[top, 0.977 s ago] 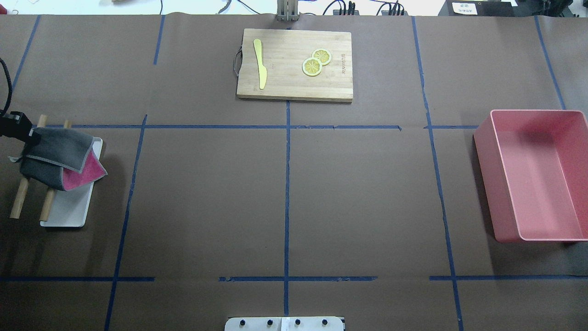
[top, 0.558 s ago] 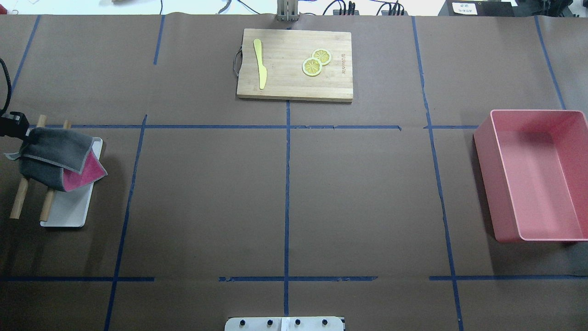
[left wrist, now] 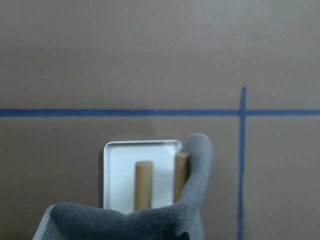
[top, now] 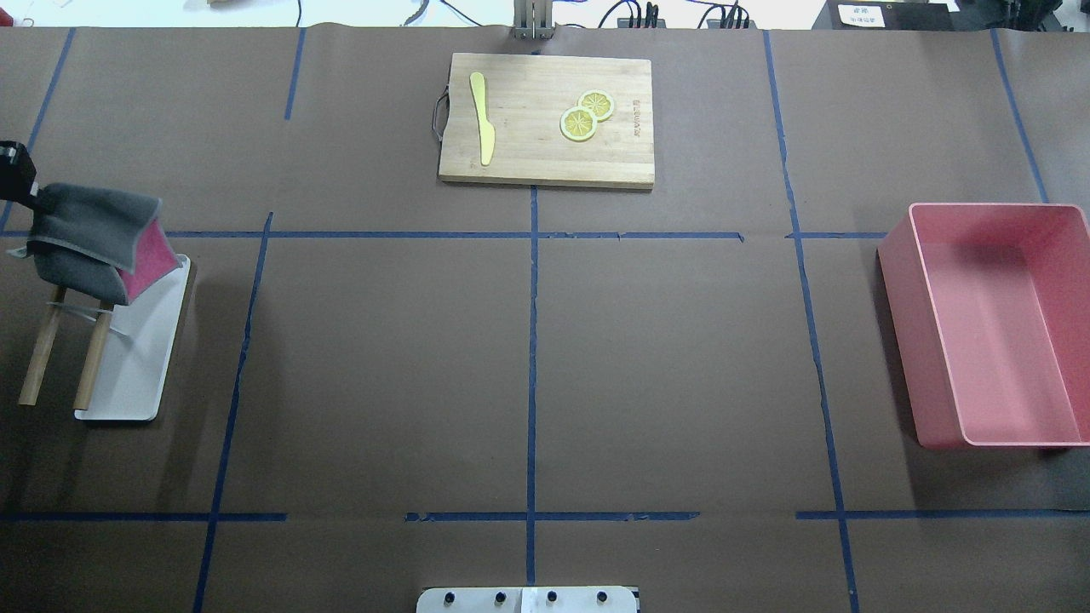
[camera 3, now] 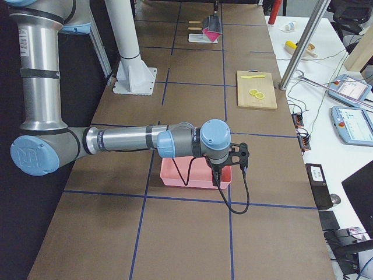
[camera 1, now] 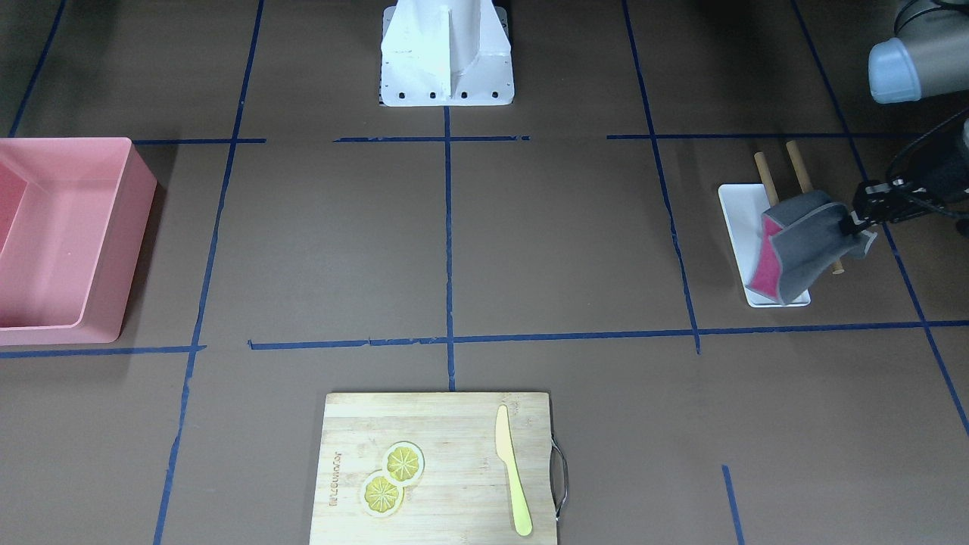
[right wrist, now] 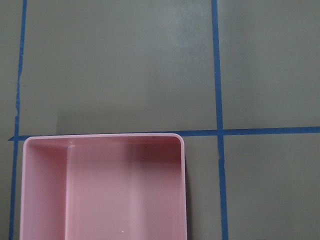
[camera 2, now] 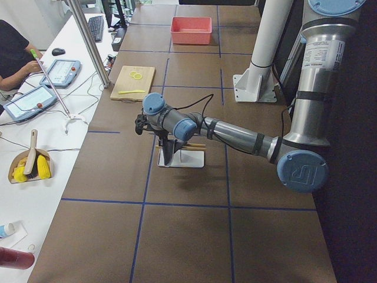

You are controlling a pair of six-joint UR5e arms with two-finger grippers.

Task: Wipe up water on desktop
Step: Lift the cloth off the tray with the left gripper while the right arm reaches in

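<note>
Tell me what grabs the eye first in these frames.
The grey-and-pink cloth hangs from the left gripper above the white tray at the robot's left end of the desktop. A big pink bin sits at the opposite end, and a bamboo cutting board with two lemon slices and a yellow knife lies at the far middle edge.

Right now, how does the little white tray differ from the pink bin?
The white tray is small, flat and shallow; the pink bin is far larger with tall walls. Two wooden rods sit over the tray, while the bin looks empty. Both are rectangular with rounded corners and rest on the desktop.
</note>
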